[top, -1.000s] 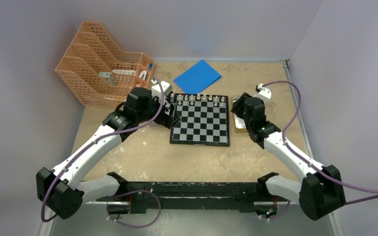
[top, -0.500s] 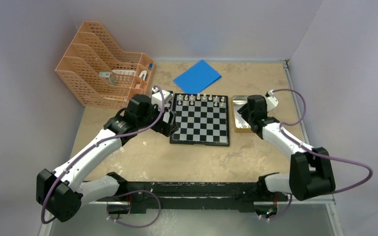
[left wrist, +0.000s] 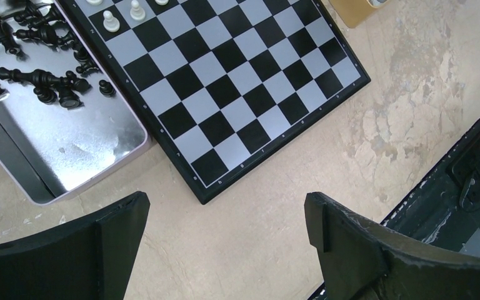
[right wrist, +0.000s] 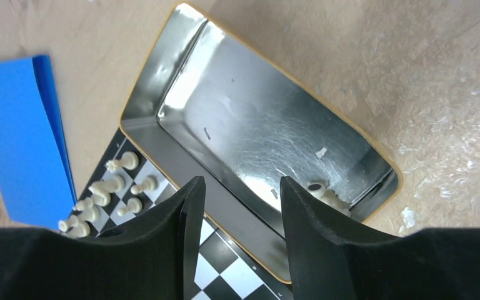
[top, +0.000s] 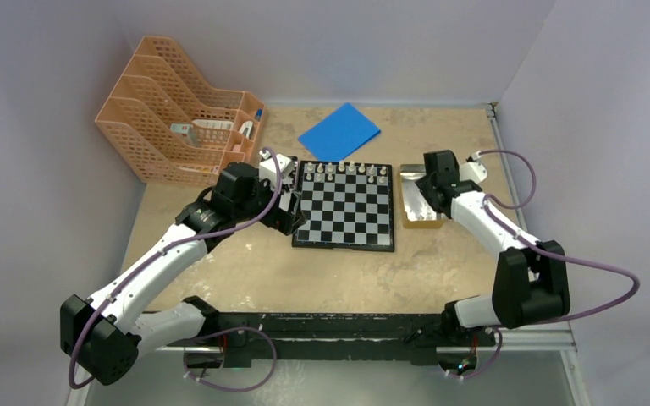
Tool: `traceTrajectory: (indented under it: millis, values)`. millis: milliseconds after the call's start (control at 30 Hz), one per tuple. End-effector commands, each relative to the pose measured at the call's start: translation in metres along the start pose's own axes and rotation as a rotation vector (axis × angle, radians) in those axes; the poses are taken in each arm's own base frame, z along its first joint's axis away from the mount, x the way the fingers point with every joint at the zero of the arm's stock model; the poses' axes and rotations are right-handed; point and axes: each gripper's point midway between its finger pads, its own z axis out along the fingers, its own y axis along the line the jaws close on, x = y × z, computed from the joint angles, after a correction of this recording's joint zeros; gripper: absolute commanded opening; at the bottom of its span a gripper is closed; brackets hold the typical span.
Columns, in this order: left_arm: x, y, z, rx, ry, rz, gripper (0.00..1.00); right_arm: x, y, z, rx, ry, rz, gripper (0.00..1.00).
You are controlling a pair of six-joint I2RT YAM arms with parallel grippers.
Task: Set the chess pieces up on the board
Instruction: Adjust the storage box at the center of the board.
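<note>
I have the left gripper point(left wrist: 225, 206) with jaws wide apart and empty, by the board point(left wrist: 225, 94) and one silver tin point(left wrist: 87, 144) of tangled black pieces point(left wrist: 37, 78) I can't count. The right gripper point(right wrist: 240, 187), jaws parted on nothing, hangs over one gold tin point(right wrist: 237, 112) where only one cream piece point(right wrist: 325, 195) shows clearly. I judge them light, hard, slick and tippy, so I'd pinch each across its waist.

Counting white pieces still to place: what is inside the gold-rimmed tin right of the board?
Only one cream piece shows clearly, in a corner of the tin; the right gripper hides part of its floor.
</note>
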Motion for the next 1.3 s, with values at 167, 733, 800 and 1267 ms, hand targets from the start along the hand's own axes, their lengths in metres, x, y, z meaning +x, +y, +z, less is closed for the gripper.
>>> traceTrajectory:
  millis: [167,733,800,1267]
  values:
    - [-0.012,-0.01,-0.004,0.056,-0.051,0.026,0.94,-0.052,0.004,-0.004,0.029,-0.204,0.043,0.49]
    - [-0.004,-0.032,0.005,0.197,-0.005,0.008,0.88,-0.08,0.111,-0.005,-0.403,-0.4,-1.133,0.45]
    - [-0.003,-0.033,0.005,0.205,-0.002,0.009,0.87,-0.069,0.11,0.006,-0.421,-0.363,-1.273,0.48]
    - [0.004,-0.017,0.012,0.123,0.028,0.015,0.84,-0.034,0.121,0.039,-0.598,-0.335,-1.838,0.51]
